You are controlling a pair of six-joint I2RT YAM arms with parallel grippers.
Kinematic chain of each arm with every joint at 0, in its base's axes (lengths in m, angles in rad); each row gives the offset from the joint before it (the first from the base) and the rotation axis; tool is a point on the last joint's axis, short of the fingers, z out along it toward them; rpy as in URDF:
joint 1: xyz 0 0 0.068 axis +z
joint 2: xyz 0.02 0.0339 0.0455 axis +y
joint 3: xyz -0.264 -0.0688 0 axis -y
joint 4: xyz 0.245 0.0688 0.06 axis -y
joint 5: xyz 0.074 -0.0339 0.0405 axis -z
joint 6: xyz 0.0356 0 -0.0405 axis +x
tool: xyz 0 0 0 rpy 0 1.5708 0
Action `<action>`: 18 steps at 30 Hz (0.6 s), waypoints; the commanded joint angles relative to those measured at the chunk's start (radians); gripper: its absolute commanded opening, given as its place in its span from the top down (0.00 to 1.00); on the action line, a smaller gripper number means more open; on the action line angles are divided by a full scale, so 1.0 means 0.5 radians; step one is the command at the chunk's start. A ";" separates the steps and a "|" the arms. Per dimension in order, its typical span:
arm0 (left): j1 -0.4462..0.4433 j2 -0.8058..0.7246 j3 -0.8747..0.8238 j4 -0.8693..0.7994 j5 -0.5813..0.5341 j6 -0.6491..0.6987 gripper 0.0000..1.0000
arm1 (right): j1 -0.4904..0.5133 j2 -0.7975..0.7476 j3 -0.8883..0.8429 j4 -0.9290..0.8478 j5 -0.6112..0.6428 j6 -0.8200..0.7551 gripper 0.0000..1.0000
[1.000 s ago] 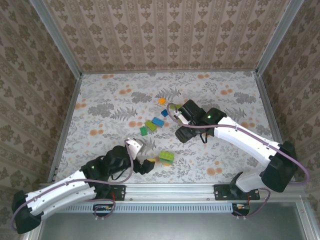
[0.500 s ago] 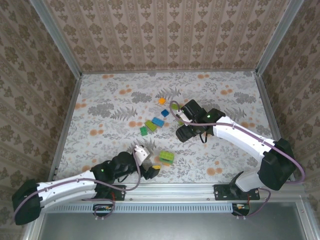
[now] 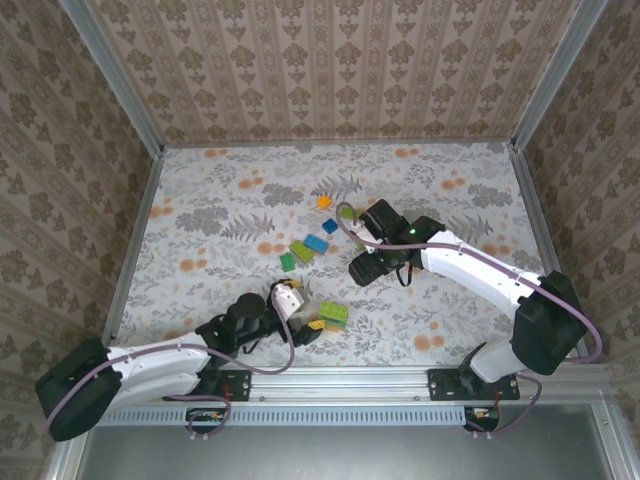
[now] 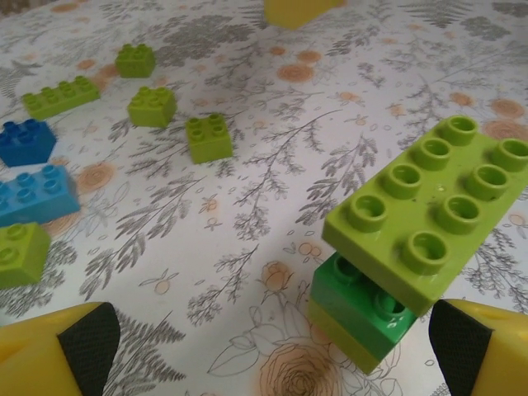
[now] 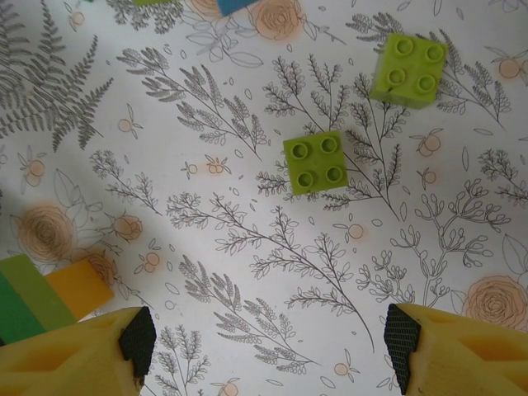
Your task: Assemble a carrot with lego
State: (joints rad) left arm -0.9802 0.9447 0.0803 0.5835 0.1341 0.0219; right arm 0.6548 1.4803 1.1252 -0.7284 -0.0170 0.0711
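The carrot (image 4: pixel 417 247) stands on the floral table: a long lime brick on a dark green brick, with a yellowish one underneath. It sits just inside the right finger of my left gripper (image 4: pixel 276 355), which is open and holds nothing. From above, the carrot (image 3: pixel 333 314) lies right of the left gripper (image 3: pixel 298 324). My right gripper (image 5: pixel 271 342) hovers open over bare table, with two lime lego bricks (image 5: pixel 316 162) (image 5: pixel 409 69) beyond its fingertips and the carrot (image 5: pixel 37 299) at the left edge. From above, the right gripper (image 3: pixel 362 270) is up and right of the carrot.
Loose lego lies mid-table: lime bricks (image 4: pixel 209 137) (image 4: pixel 152 106), a dark blue brick (image 4: pixel 25 142), a light blue one (image 4: pixel 33 194) and an orange one (image 3: pixel 324 201). Patterned walls close the table (image 3: pixel 200 190) in on three sides.
The left arm has sunk lower toward the table, and its gripper has crept right, closer to the carrot. The right gripper has hardly moved.
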 commanded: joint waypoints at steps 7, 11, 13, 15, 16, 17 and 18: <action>0.055 0.487 0.136 0.437 0.523 0.220 0.00 | -0.015 0.176 0.074 -0.011 -0.065 -0.013 0.24; 0.089 0.510 0.134 0.501 0.595 0.259 0.00 | -0.024 0.227 0.125 -0.052 -0.056 -0.030 0.24; 0.104 0.479 0.153 0.473 0.657 0.284 0.00 | -0.030 0.242 0.144 -0.073 -0.046 -0.035 0.24; 0.136 0.462 0.166 0.475 0.724 0.291 0.00 | -0.040 0.252 0.150 -0.075 -0.047 -0.038 0.24; 0.157 0.463 0.170 0.488 0.764 0.296 0.00 | -0.047 0.256 0.149 -0.072 -0.051 -0.038 0.24; 0.185 0.472 0.176 0.505 0.814 0.292 0.00 | -0.051 0.259 0.147 -0.067 -0.055 -0.038 0.24; 0.207 0.488 0.183 0.527 0.867 0.286 0.00 | -0.056 0.266 0.144 -0.061 -0.058 -0.035 0.24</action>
State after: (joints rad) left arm -0.9028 1.1900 0.1398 0.7883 0.4583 0.1379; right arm 0.6380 1.5917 1.1736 -0.7341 -0.0345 0.0597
